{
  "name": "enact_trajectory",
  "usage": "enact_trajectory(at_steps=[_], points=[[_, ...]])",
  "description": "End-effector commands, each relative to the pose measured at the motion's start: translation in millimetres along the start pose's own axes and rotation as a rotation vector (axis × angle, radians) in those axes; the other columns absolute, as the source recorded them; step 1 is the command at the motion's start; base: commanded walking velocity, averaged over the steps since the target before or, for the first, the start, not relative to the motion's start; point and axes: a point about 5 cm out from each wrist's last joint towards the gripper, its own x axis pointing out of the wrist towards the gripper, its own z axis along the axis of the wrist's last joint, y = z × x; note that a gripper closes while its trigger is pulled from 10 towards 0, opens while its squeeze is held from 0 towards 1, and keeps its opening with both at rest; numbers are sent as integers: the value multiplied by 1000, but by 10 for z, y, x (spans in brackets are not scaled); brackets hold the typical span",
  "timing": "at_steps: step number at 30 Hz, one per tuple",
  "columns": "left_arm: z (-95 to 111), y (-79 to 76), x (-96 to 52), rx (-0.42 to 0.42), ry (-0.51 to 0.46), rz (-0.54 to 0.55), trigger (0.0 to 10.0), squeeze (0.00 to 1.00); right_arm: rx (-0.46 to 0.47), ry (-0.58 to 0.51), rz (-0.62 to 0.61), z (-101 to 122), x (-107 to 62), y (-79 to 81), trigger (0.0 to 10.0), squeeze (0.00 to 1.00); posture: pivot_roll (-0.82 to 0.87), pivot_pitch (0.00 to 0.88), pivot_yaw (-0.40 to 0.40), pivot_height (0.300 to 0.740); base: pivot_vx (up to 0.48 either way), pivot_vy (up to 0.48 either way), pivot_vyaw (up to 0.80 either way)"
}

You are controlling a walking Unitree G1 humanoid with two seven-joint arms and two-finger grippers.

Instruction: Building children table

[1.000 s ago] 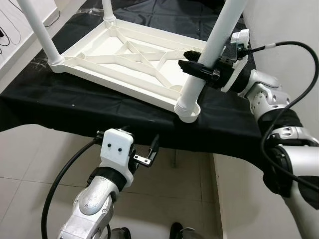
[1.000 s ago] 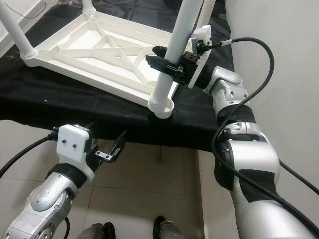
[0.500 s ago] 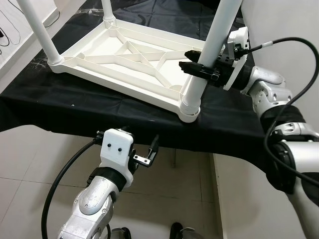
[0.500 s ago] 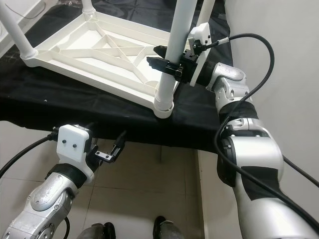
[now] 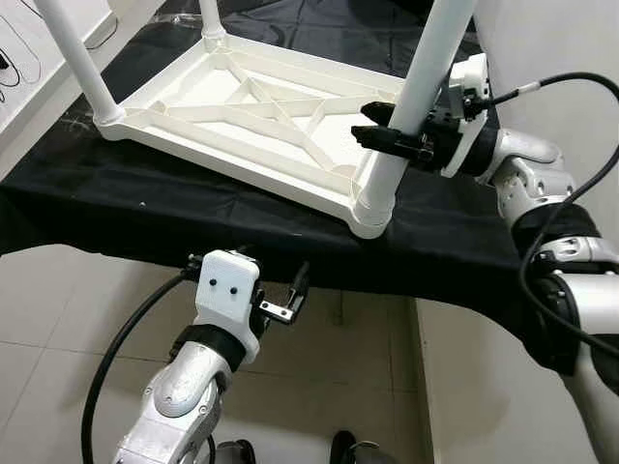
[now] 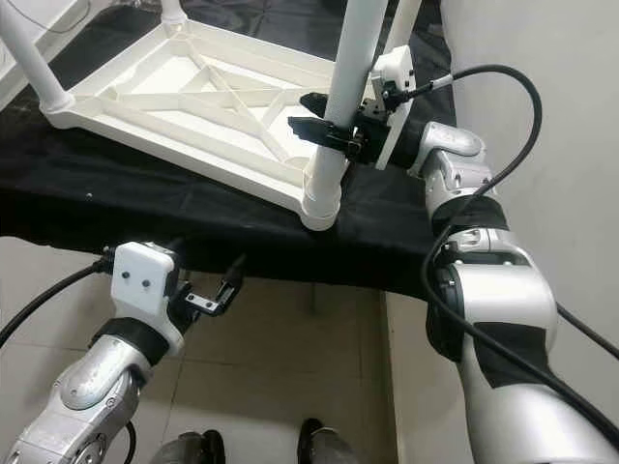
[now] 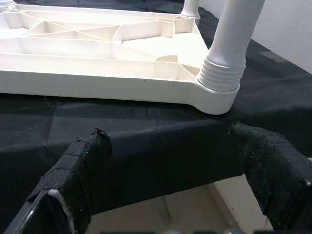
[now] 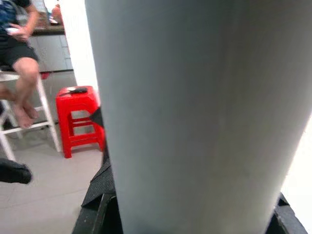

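Left eye view: the right gripper [image 5: 392,141] is clamped across the white leg [image 5: 411,101], whose long axis rises steeply from the corner socket [image 5: 370,218] of the upturned tabletop [image 5: 242,121], directly below the fingers. The leg leans slightly, so seating likely calls for downward pressure along that axis. The left gripper [image 5: 280,295] hangs spread, just above table height and short of the black cloth [image 5: 116,208], farther from the socket.

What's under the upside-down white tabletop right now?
A black cloth lies under the tabletop, draping over the front edge. The surface beneath the cloth is covered, so I cannot tell what supports it.
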Motion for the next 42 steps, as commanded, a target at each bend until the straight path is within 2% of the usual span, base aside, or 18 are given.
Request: enact_trajectory(at_steps=[1, 7, 10, 14, 15, 18, 24, 27, 31, 33, 36, 42], points=[[-11, -5, -32, -8, 13, 1, 10000, 0, 104, 25, 79, -210, 36, 94, 10000, 0, 84, 303, -61, 740, 0, 0, 0], [2, -23, -35, -9, 10, -1, 10000, 0, 148, 8, 138, -284, 139, 165, 10000, 0, 105, 301, -69, 740, 0, 0, 0], [26, -11, -47, -2, 8, 3, 10000, 0, 155, 44, 228, -348, 259, 256, 10000, 0, 128, 302, -70, 740, 0, 0, 0], [34, -4, -59, 1, 8, 5, 10000, 0, 138, 81, 264, -382, 319, 300, 10000, 0, 132, 302, -68, 740, 0, 0, 0], [36, 1, -68, 2, 9, 5, 10000, 0, 106, 134, 315, -432, 387, 359, 10000, 0, 132, 303, -68, 740, 0, 0, 0], [37, -9, -69, 4, 10, -2, 10000, 0, 62, 181, 355, -469, 462, 414, 10000, 0, 129, 303, -66, 740, 0, 0, 0], [40, -13, -67, 4, 10, -2, 10000, 0, 28, 202, 370, -486, 516, 446, 10000, 0, 130, 301, -67, 740, 0, 0, 0], [38, -17, -69, 2, 12, -3, 10000, 0, 46, 211, 326, -502, 559, 439, 10000, 0, 130, 301, -67, 740, 0, 0, 0], [33, -25, -64, 2, 14, -4, 10000, 0, 59, 221, 188, -528, 611, 388, 10000, 0, 121, 299, -68, 740, 0, 0, 0], [30, -22, -64, 1, 15, 1, 10000, 0, 75, 221, 93, -547, 611, 342, 10000, 0, 118, 301, -67, 740, 0, 0, 0], [28, -21, -65, 0, 15, 3, 10000, 0, 78, 221, 66, -553, 610, 330, 10000, 0, 118, 301, -67, 740, 0, 0, 0], [31, -8, -58, 4, 14, 5, 10000, 0, 121, 208, -151, -600, 577, 228, 10000, 0, 116, 305, -68, 740, 0, 0, 0]])
